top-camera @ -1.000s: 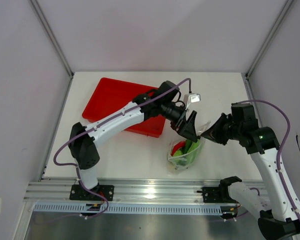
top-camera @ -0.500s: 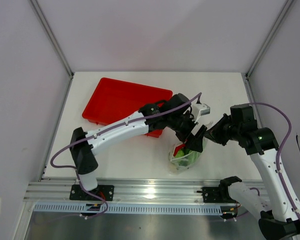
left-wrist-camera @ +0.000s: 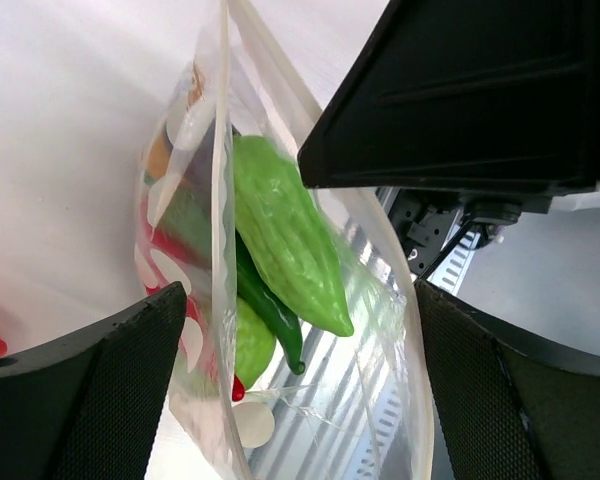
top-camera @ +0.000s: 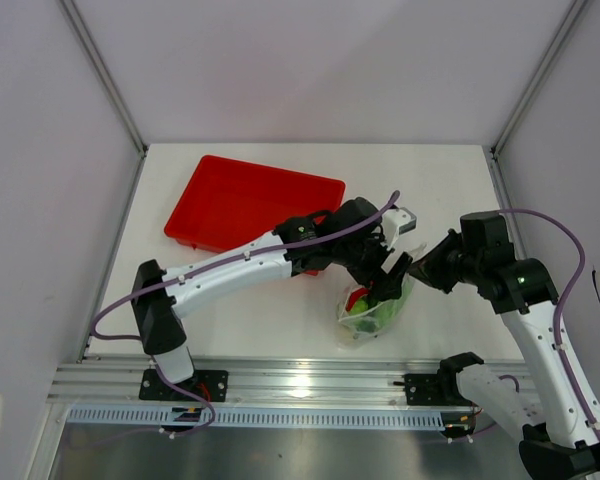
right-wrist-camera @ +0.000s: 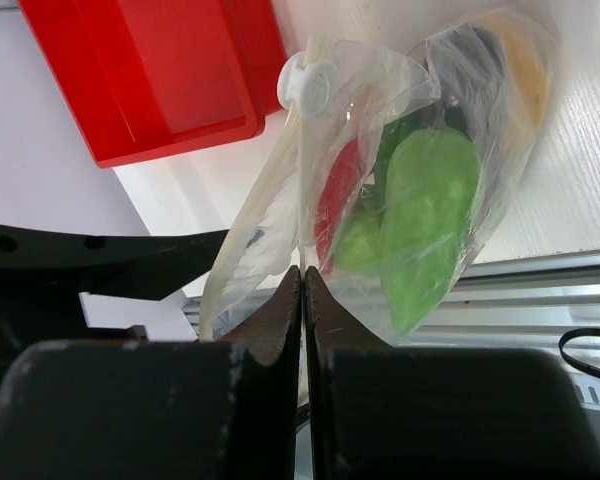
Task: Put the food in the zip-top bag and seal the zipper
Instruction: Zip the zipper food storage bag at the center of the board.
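**Red tray** (top-camera: 242,196): lies at the far-left of the white surface (top-camera: 445,185), turned at a slant. All places below are given from it.

**Zip-top bag** (top-camera: 372,312): just off the tray's near-right corner and apart from it. It stands crumpled close to the surface's near edge and the metal rail (top-camera: 300,381). In the left wrist view its two clear walls (left-wrist-camera: 220,150) stand apart at the top.

**Food**: inside the bag. A ridged green vegetable (left-wrist-camera: 285,235) lies over a darker green one, with a red chili (right-wrist-camera: 335,195) beside them. Paler pieces at the bag's far end are too blurred to name.

**Zipper**: the strip cannot be traced for certain. A white knob (right-wrist-camera: 310,82) sits on the bag's top edge.

**Right pincer** (right-wrist-camera: 302,288): right of the tray and beyond the bag. Its fingers are pressed together on a fold of the bag's upper edge, with no gap showing.

**Left pincer** (left-wrist-camera: 295,300): reaches past the tray's near-right corner and down over the bag. Its jaws are spread wide, one finger (left-wrist-camera: 90,390) on each side of the bag. The left finger is just beside one wall.

**Open room**: bare surface shows right of the tray up to the far-right corner. A narrower strip runs between the tray's near edge and the rail. The two pincers are crowded close together above the bag.
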